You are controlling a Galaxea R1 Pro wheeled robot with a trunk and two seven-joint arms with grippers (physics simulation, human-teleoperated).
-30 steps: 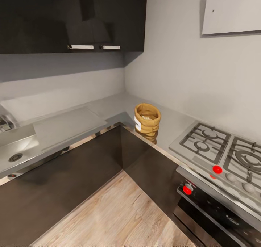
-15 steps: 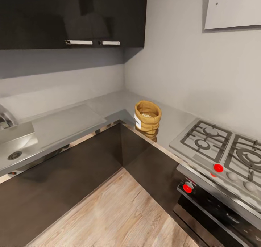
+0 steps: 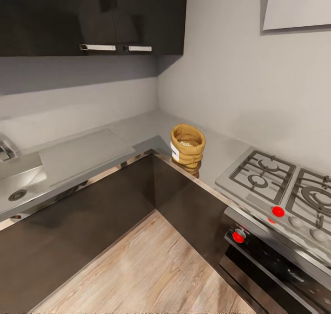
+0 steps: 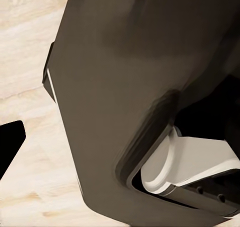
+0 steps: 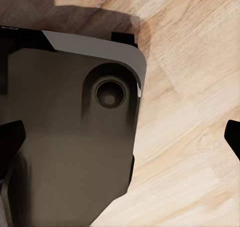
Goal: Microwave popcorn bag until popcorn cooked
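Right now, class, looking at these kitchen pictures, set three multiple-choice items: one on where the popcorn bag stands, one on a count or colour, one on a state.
1. Where does the popcorn bag stand?
A. on the countertop by the inner corner
B. on the gas hob
C. on the wooden floor

2. How many red knobs show on the cooker?
A. one
B. two
C. four

3. In what state is the bag?
A. tipped on its side
B. upright with its top open
C. folded flat

Answers: 1 A, the bag sits on the grey slab beside the corner, left of the hob. 2 B, one red knob is on the hob edge and one below it on the oven front. 3 B, its rolled rim faces up and pale contents show inside.
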